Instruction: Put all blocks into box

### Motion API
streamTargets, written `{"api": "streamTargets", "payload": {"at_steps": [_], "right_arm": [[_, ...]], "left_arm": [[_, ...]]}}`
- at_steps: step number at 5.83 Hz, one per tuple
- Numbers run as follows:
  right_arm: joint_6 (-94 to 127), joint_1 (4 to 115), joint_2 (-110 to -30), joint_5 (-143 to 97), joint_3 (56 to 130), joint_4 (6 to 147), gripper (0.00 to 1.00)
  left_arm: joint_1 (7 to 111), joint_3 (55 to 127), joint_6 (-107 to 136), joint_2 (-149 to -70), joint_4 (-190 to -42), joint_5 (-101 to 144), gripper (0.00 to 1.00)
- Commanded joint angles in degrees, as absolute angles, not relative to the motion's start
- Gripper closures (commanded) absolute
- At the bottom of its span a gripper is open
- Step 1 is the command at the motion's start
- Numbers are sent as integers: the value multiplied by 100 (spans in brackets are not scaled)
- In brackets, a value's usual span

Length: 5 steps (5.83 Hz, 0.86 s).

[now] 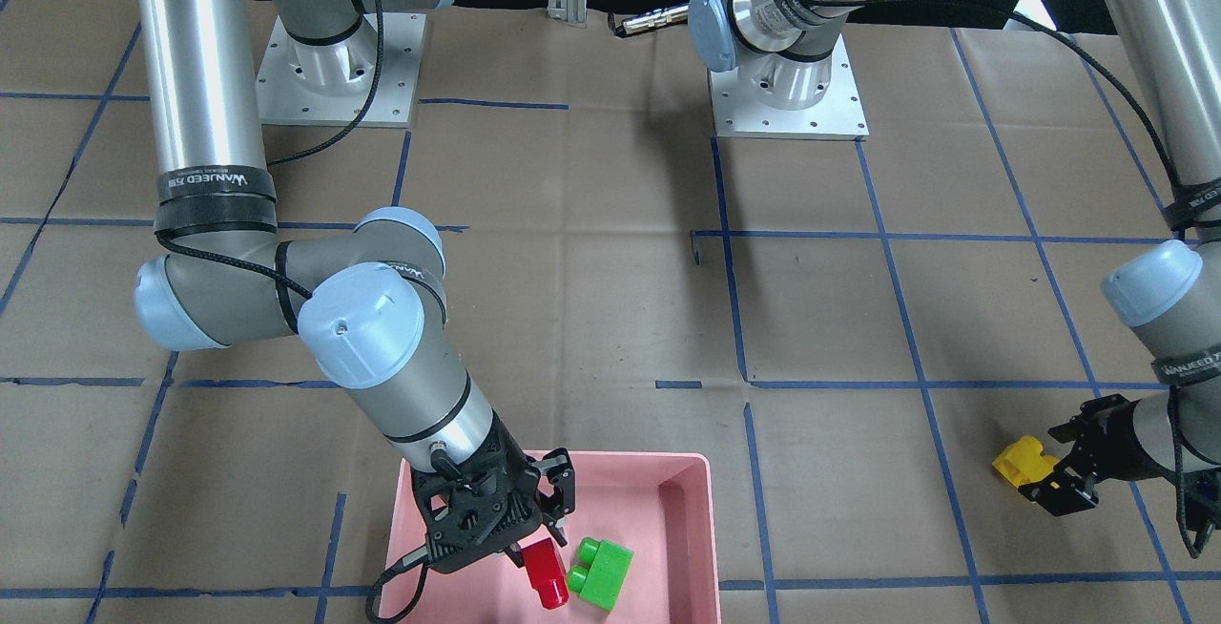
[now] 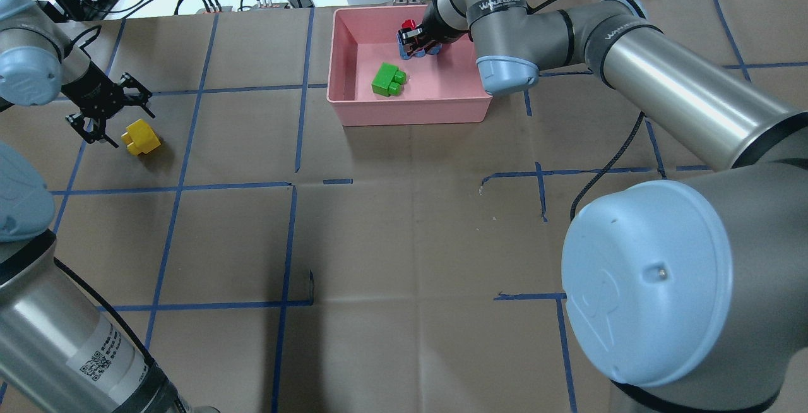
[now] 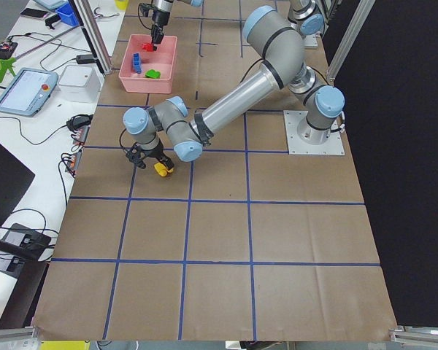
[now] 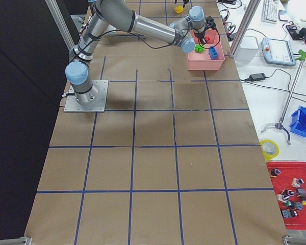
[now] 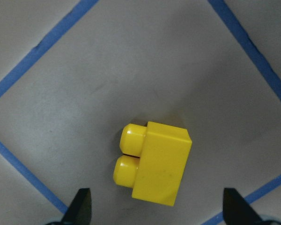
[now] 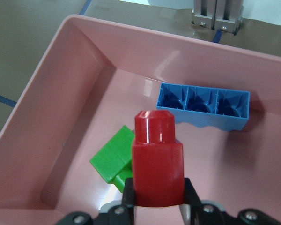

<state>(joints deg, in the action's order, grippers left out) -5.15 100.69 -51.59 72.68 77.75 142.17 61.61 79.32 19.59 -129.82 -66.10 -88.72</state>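
Observation:
My right gripper (image 1: 529, 548) is opening to release the red block (image 1: 546, 574) above the floor of the pink box (image 1: 692, 529). In the right wrist view the red block (image 6: 157, 159) stands upright between the jaws. The green block (image 6: 113, 159) and the blue block (image 6: 203, 108) lie in the box below it. The green block (image 2: 387, 78) also shows in the overhead view. My left gripper (image 2: 108, 110) is open and empty beside the yellow block (image 2: 141, 137), which lies on the table far from the box. In the left wrist view the yellow block (image 5: 157, 168) lies just ahead of the open fingertips (image 5: 82, 206).
Brown paper with blue tape lines covers the table. The arm base plates (image 1: 339, 71) (image 1: 787, 80) stand on the robot's side. My right arm's forearm (image 2: 682, 97) stretches over the table's right part. A red parts tray (image 4: 290, 194) and a tape roll (image 4: 269, 149) lie off the table.

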Motion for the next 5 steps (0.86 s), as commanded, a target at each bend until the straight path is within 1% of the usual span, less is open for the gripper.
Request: {"api": "streamTargets", "payload": {"at_steps": [1,2,3,4,5], "right_arm": [[-527,10090,-5185,7304,7769,14212,0],[-553,10003,-5281,7408,7761,13890,0],[-597,9776,-5874,8297,7778,12312,0],[-1120,9539,-6271,8593,7787,11217,0],[-1290,9397,-6728,8665,7787,10066,0]], "left_arm": [[6152,8173,1846,-13034,-6196,-8851,1],[6135,8322,1837,-12982,-6196,-8851,1],[6135,8332,1837,-12947,-6240,-8859,9],[6126,8271,1820,-12946,-6284,-8894,38],[6126,8210,1785,-12920,-6432,-8886,55]]}}
